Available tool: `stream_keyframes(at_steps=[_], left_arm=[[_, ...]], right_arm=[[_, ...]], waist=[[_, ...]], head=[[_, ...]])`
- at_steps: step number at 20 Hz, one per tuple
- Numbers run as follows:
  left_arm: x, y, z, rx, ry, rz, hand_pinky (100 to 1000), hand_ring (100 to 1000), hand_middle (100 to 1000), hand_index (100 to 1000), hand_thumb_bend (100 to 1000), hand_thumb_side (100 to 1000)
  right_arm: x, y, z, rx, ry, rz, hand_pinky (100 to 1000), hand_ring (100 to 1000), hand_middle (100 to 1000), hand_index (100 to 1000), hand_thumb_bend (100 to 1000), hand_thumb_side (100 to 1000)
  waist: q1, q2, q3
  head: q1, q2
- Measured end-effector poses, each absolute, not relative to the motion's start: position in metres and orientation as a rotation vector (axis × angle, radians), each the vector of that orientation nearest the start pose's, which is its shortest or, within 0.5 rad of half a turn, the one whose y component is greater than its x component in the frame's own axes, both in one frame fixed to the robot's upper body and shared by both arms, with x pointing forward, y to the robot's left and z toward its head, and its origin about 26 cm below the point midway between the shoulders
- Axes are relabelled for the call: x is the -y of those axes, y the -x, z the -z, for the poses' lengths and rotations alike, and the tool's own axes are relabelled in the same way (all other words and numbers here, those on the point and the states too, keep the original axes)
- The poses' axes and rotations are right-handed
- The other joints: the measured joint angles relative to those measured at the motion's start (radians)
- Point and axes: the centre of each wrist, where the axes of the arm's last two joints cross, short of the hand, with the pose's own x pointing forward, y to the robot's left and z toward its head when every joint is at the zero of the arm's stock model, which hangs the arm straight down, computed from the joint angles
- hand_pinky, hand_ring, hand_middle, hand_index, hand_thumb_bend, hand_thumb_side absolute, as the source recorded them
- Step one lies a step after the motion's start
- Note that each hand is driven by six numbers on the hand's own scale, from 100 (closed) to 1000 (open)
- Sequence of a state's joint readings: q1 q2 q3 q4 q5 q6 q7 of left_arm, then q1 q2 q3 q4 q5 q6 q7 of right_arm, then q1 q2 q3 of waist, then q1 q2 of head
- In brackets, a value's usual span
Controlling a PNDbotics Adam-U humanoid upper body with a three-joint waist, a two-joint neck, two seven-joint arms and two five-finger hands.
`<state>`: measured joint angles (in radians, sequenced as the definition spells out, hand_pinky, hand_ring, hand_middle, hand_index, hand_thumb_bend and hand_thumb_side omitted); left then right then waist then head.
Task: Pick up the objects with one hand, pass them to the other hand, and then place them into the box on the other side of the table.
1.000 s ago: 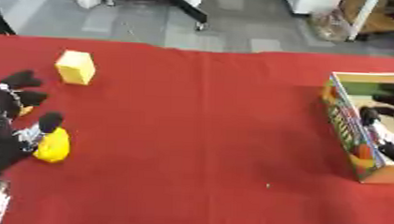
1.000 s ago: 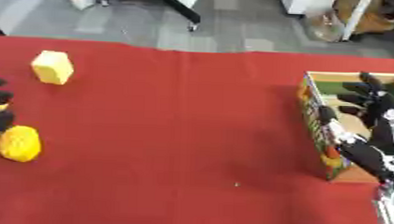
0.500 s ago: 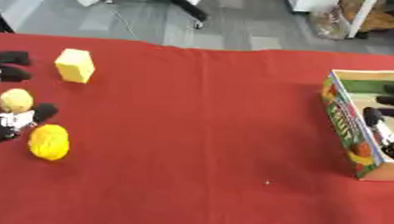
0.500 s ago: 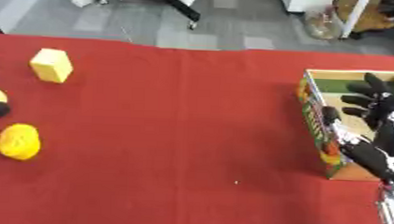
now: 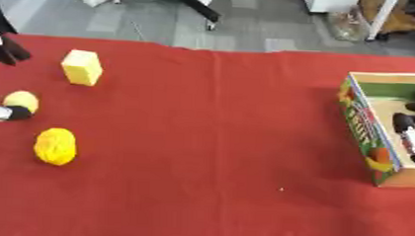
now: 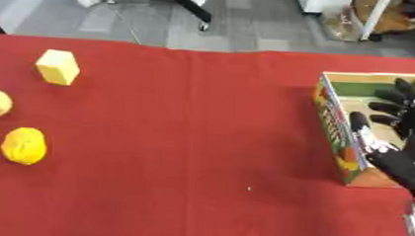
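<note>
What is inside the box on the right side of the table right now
The robot's right hand, fingers spread open, hangs over the box opening. A strip of green inner wall shows behind it. The hand and near wall cover part of the floor, but the rest looks empty.

Even, bright light falls across my desk (image 5: 210, 140); shadows are soft and faint. Everything looks slightly blurred, and my fingers (image 6: 391, 158) smear at the right edge.

My left hand (image 5: 3, 112) at 9 o'clock, fingertip above pale yellow ball (image 5: 21, 100). Yellow lumpy fruit (image 5: 55, 146) at 8 o'clock, yellow block (image 5: 81, 67) at 10. Box (image 5: 366, 130) at 3 o'clock on red cloth (image 5: 210, 140), my right hand (image 5: 407, 132) over it.
</note>
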<state>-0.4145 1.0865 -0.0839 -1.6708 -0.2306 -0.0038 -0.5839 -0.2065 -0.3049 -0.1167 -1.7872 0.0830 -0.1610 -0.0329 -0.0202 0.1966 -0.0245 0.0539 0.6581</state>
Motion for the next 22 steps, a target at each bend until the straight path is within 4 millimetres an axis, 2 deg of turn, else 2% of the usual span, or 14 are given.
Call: stream_keyframes(at_steps=[6, 9, 15, 22], left_arm=[[-0.387, -0.345, -0.257, 1.136, -0.679, 1.568, 770, 726, 715, 790, 589, 249], [-0.387, -0.352, -0.244, 1.078, -0.67, 1.569, 758, 715, 707, 780, 538, 216], [-0.392, -0.361, -0.223, 1.031, -0.673, 1.535, 744, 699, 698, 770, 504, 197], [-0.392, -0.364, -0.204, 0.983, -0.607, 1.539, 751, 712, 716, 783, 520, 212]], right_arm=[[0.312, -0.314, -0.13, 2.142, 0.371, -0.274, 737, 774, 783, 963, 363, 340], [0.312, -0.314, -0.131, 2.144, 0.367, -0.277, 737, 774, 783, 964, 358, 342], [0.312, -0.315, -0.13, 2.14, 0.361, -0.274, 738, 774, 783, 966, 352, 344], [0.312, -0.315, -0.13, 2.141, 0.359, -0.274, 738, 774, 783, 968, 347, 345]], waist=[[0.0, 0.0, -0.008], [0.0, 0.0, -0.011], [0.0, 0.0, -0.012], [0.0, 0.0, -0.013]], head=[[0.004, 0.003], [0.006, 0.008], [0.007, 0.008], [0.009, 0.008]])
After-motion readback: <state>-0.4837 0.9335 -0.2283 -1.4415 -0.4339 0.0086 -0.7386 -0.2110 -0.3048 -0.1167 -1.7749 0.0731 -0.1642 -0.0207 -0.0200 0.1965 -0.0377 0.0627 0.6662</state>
